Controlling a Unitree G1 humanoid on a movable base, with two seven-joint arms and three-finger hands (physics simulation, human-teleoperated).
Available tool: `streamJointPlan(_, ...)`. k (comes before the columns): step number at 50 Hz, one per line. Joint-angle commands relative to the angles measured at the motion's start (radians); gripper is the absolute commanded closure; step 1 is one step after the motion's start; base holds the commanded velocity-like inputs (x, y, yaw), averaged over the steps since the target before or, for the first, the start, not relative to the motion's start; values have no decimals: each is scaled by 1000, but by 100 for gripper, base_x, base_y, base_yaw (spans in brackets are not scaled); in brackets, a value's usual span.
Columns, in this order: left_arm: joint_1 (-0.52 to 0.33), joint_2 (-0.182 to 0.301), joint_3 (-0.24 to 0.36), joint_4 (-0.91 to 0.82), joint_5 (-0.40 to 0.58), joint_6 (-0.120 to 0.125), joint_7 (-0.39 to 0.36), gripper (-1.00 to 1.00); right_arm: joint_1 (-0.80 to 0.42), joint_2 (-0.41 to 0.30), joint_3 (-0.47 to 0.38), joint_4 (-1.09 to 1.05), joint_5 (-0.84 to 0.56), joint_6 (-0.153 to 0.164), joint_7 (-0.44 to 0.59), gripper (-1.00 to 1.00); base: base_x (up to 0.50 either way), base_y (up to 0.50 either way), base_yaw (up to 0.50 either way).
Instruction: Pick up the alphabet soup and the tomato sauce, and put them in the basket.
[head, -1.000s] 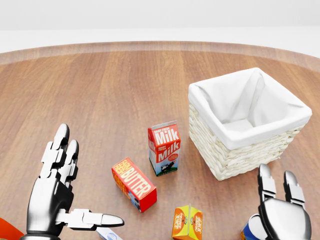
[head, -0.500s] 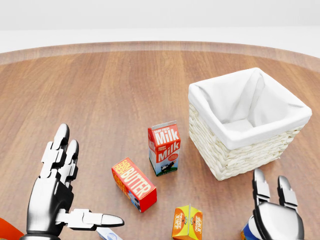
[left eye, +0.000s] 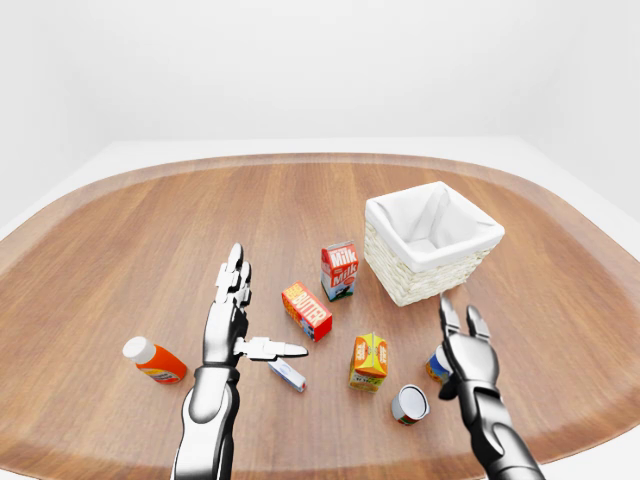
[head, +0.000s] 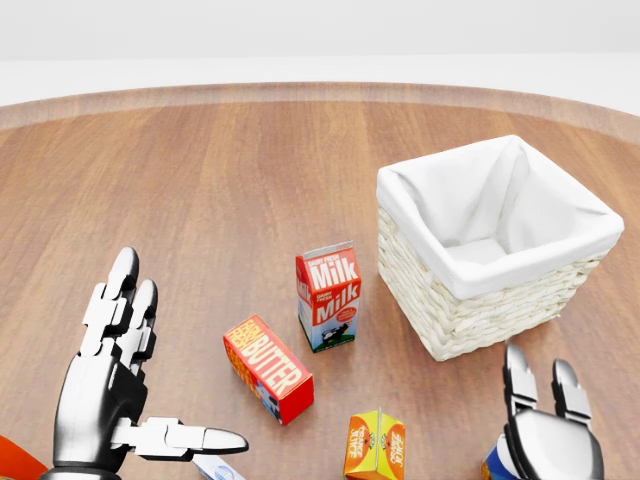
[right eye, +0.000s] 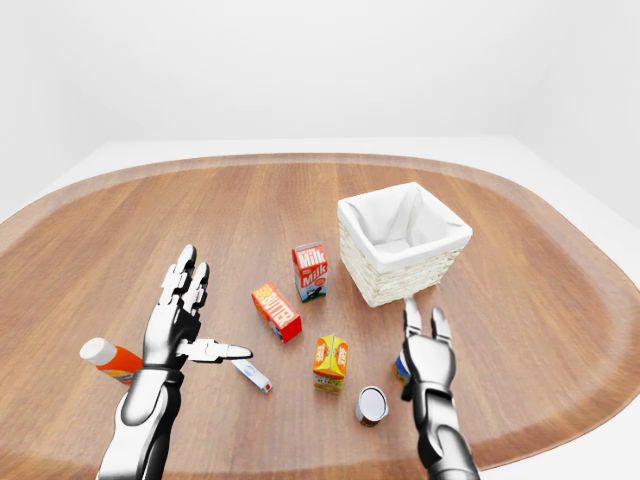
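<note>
A can with a blue and orange label (left eye: 433, 366), likely the alphabet soup, stands upright low in the left-eye view. My right hand (left eye: 459, 320) is open just right of it, fingers pointing up, and hides most of the can. A second can (left eye: 410, 404), red-rimmed with its grey end showing, lies on its side to the lower left; it may be the tomato sauce. The wicker basket (left eye: 410, 285) with a white liner sits above them. My left hand (left eye: 252, 316) is open on the left, thumb out, holding nothing.
On the rectangular wooden table (left eye: 150, 230) stand a milk carton (left eye: 339, 270), a butter box (left eye: 307, 311) and an orange juice carton (left eye: 369, 361), all between my hands. A small tube (left eye: 287, 375) and an orange bottle (left eye: 155, 361) lie near my left hand.
In the head view my right hand has sunk lower, beside the blue and orange can. The left hand and the objects have not moved.
</note>
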Motion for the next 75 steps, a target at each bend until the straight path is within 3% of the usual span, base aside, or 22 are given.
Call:
streamJointPlan(1,-6,0,3,-1,-3,0,6,-100,-9,-7,4,40,16,-5,-19,-100,0,0,0)
streamJointPlan(39,-6,0,3,-1,-4,0,6,-100,-52,-8,41,164,39,-23,-58,-100,0,0,0)
streamJointPlan(40,-6,0,3,0,-4,0,6,-100,-51,-8,41,162,41,-27,-56,-33,0,0,0)
streamJointPlan(41,-6,0,3,-1,-4,0,6,-100,-48,-8,42,159,41,-31,-56,100,0,0,0)
streamJointPlan(59,-6,0,3,-1,-3,0,6,-100,-43,-9,39,148,47,-52,-50,100,0,0,0)
streamJointPlan(75,-6,0,3,-1,-4,0,6,-100,41,7,16,-20,40,-62,5,100,0,0,0)
